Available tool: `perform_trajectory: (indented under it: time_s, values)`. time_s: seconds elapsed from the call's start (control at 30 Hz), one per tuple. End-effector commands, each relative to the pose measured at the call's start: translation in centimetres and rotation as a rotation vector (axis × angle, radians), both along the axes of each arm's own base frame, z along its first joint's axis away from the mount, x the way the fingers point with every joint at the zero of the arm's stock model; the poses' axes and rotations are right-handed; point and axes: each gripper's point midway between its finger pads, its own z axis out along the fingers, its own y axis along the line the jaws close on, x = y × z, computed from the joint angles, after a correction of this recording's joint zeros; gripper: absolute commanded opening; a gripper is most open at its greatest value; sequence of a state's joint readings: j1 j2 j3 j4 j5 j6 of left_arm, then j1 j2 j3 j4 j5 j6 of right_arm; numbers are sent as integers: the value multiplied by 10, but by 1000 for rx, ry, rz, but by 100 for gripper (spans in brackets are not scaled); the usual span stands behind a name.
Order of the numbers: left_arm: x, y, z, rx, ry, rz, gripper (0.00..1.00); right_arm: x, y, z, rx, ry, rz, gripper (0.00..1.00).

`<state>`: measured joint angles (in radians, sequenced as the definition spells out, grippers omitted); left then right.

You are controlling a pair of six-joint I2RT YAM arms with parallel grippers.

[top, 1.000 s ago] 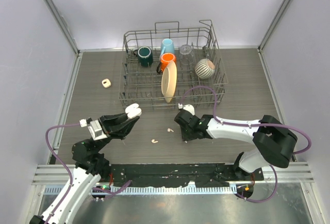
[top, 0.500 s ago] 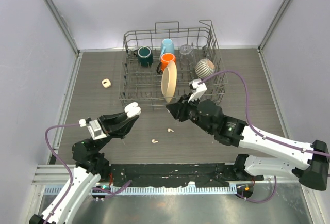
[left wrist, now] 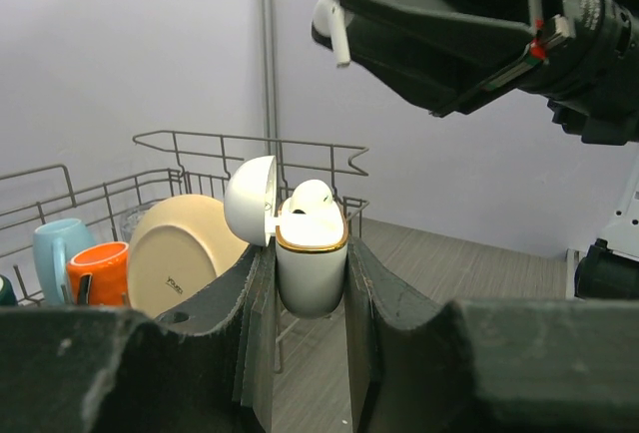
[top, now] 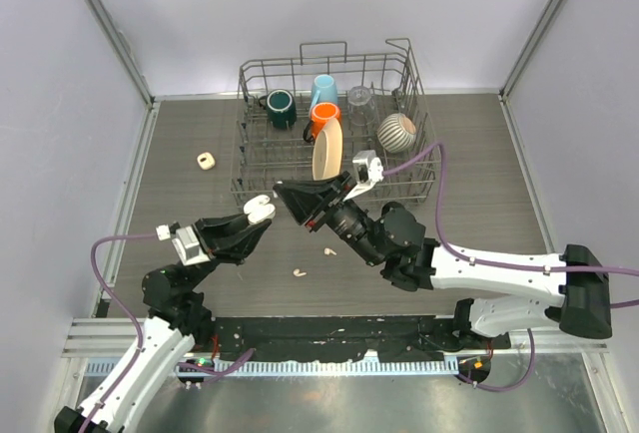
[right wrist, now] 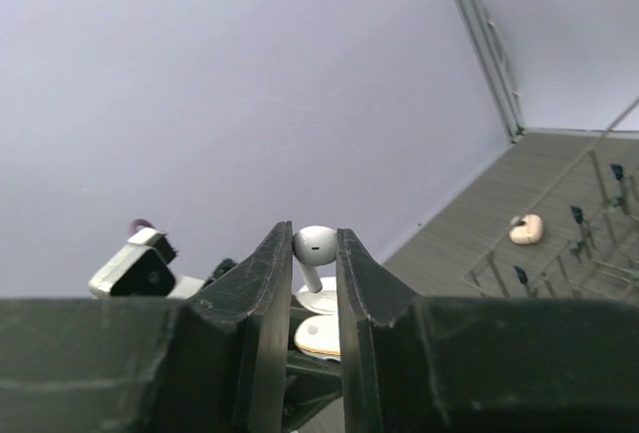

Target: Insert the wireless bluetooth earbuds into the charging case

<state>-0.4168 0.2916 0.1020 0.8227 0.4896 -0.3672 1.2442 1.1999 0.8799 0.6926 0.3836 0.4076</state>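
My left gripper [top: 256, 219] is shut on a white charging case [left wrist: 312, 271] with a gold rim, held upright above the table, also seen from above [top: 260, 211]. Its lid [left wrist: 250, 201] is open and one white earbud [left wrist: 312, 195] sits inside. My right gripper [right wrist: 314, 238] is shut on another white earbud [right wrist: 316, 245], stem down, close above and to the right of the open case; it shows at the right gripper's tip in the left wrist view [left wrist: 332, 22]. From above, the right gripper [top: 285, 197] sits beside the case. Two loose earbuds [top: 328, 250] [top: 299, 273] lie on the table.
A wire dish rack [top: 262, 167] stands at the back with mugs, a glass, a striped bowl [top: 396, 132] and a cream plate [top: 327, 157]. A second small cream case [top: 206, 161] lies on the table at far left, and also shows in the right wrist view [right wrist: 525, 228].
My right arm rose from the table and swung left, bringing its earbud close to the open case. The left gripper and case barely moved.
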Motion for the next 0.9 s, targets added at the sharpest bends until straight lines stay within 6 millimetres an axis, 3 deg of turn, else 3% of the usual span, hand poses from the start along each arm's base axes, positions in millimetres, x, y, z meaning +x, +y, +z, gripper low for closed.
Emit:
perform_trajectory:
  time_s: [0.0,0.43,0.87]
  values:
    - [-7,3,24,-43,-68,-1,0,-18,-3,53,174,-122,26,1]
    - [-9,3,31,-52,-79,-12,0,-24,38,13,33,-113,86,1]
    - [-11,4,34,-56,-90,-11,0,-24,51,-9,-71,-124,71,1]
